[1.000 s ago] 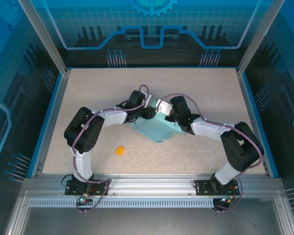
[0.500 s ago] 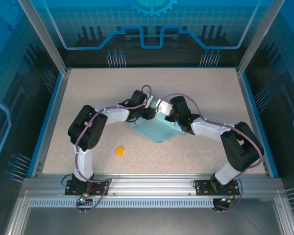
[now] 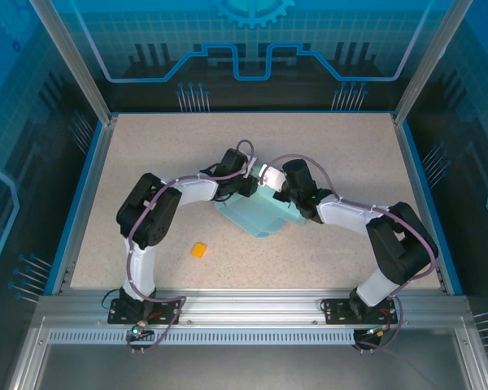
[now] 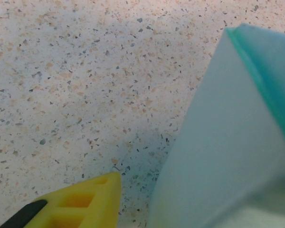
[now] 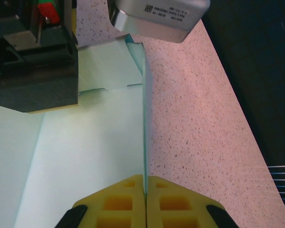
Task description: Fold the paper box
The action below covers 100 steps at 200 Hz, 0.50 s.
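The paper box [image 3: 256, 213], pale light-blue card, lies part-folded in the middle of the table with both grippers at its far edge. My right gripper [image 5: 145, 183] is shut on the thin upright wall of the box [image 5: 144, 118], its yellow fingers [image 5: 118, 202] pressed together on the card's edge. My left gripper [image 3: 246, 185] is at the box's far-left corner. In the left wrist view one yellow finger [image 4: 80, 202] shows at the lower left, a strip of table away from a raised box panel [image 4: 228, 142]. The other finger is hidden behind that panel.
A tiny orange block [image 3: 198, 250] lies on the speckled table [image 3: 146, 154] to the near left of the box. Blue rails [image 3: 77, 203] and glass walls ring the table. The left gripper's black body [image 5: 33, 61] sits close beside the right gripper.
The left arm's elbow has swung right and forward, toward the box. The box and the right arm have not moved.
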Available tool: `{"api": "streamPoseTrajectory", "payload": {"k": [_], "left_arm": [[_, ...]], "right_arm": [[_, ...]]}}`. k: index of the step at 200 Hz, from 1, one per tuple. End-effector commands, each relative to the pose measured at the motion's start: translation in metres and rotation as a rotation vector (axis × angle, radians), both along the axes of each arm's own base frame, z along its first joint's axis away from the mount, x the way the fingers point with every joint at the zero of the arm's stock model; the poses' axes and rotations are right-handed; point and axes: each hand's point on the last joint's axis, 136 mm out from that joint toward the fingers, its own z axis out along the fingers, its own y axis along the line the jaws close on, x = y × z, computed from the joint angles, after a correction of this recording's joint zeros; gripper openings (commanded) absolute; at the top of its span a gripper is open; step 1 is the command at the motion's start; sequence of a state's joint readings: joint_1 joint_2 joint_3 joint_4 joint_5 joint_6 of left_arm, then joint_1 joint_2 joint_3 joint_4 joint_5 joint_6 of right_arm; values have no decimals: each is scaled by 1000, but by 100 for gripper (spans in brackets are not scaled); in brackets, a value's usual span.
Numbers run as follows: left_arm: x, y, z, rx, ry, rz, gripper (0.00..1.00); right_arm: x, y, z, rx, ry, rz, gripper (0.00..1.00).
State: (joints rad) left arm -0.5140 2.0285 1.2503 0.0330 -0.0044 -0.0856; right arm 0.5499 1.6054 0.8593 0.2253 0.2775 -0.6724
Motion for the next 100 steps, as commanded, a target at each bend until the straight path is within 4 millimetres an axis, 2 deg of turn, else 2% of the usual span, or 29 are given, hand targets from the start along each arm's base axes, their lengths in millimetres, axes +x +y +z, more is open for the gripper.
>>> {"api": "streamPoseTrajectory", "payload": {"k": [1, 52, 100], "left_arm": [[19, 30, -6, 69, -19, 172, 30], [24, 41, -8, 117, -36, 263, 22], [30, 50, -11, 197, -61, 329, 19]], "right_arm": [[-6, -1, -4, -9, 28, 2, 0], [-7, 0, -6, -9, 33, 8, 0], [-8, 1, -8, -12, 43, 13, 0]]}}
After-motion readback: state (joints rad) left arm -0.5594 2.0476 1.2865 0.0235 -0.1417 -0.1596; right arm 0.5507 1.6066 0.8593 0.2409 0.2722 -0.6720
